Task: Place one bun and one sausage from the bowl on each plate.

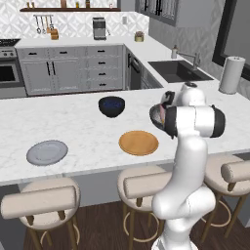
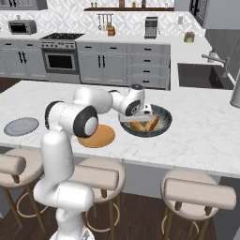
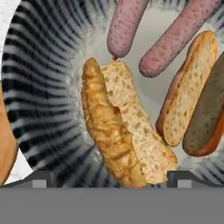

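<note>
The end effector [image 3: 112, 177] hangs spread wide over the bowl [image 2: 165, 117], centre of the right base view. The nearest bun [image 3: 120, 131], mid-frame in the hand view, looks light, soft and crushable; gripping across its narrow middle seems best.

Kitchen, rendered. White marble island [image 1: 73, 129] in the foreground; padded beige stools [image 1: 41, 200] tucked under its near edge on dark wood floor [image 2: 140, 220]. Grey cabinets [image 1: 68, 68] line the back wall, oven [image 2: 60, 60] set among them. Patterned white backsplash [image 1: 73, 23], wooden shelf [image 1: 68, 9] above. Sink [image 1: 178, 71] with faucet to the right; paper towel roll [image 1: 231, 74] just beside it. Coffee machine [image 1: 99, 28] on the rear counter.
</note>
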